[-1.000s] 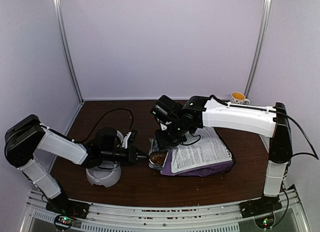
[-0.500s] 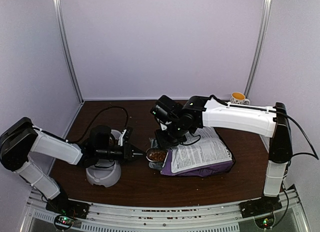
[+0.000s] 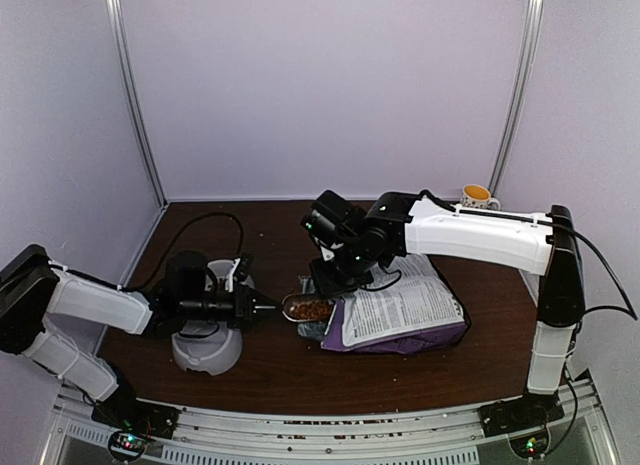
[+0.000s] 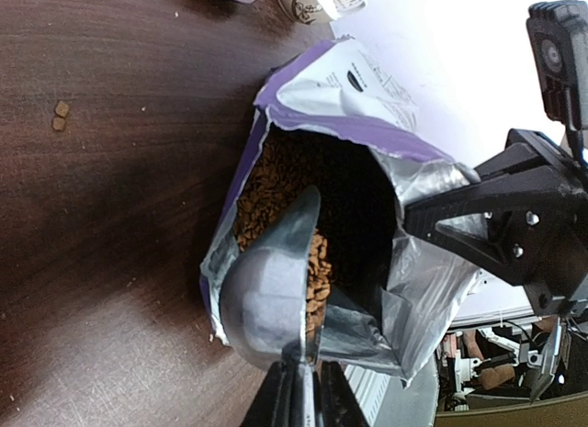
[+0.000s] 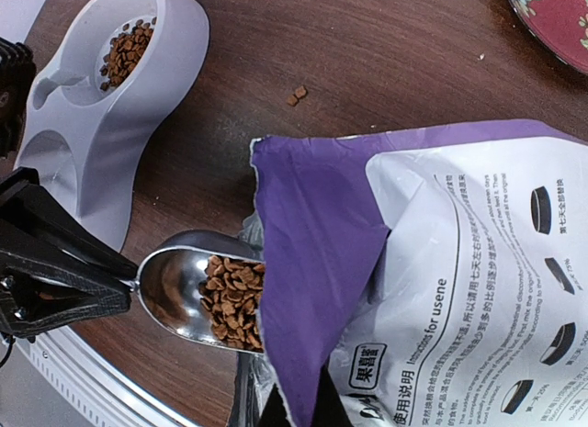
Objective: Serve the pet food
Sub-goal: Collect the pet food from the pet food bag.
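Top external view: the scoop [image 3: 306,308] lies level, well above the tabletop [image 3: 270,235], between the two arms, its bowl at the mouth of the bag [image 3: 400,310].
Pet food location: a heap of pet food [image 5: 234,298] fills the half of the scoop bowl nearest the bag; more shows inside the bag mouth, and one well of the feeder [image 5: 101,124] holds a small portion.
Pet food orientation: the heap is loose and has no heading of its own; it is elongated across the scoop bowl.
Scoop axis: left to right in the top external view, handle toward the left arm, bowl toward the bag.
Left end effector [image 3: 262,307]: clenched on the thin scoop handle, fingers nearly together.
Right end effector [image 4: 432,216]: clamped fully on the upper lip of the bag, holding the mouth agape.
Stray pellets [image 4: 61,116]: two lie together on bare tabletop, apart from the bag.
Scoop material: polished metal, rounded spoon-like bowl.
Bag material: purple film outside with a white printed panel, silver foil inside, creased, lying flat.
Feeder material: pale grey moulded plastic, smooth, rounded.
Pet food texture: small, dry, reddish-brown bits.
Tabletop: dark brown wood grain.
Other items: a red patterned plate [image 5: 560,23] near the bag; a mug [image 3: 477,196] at the far right corner.
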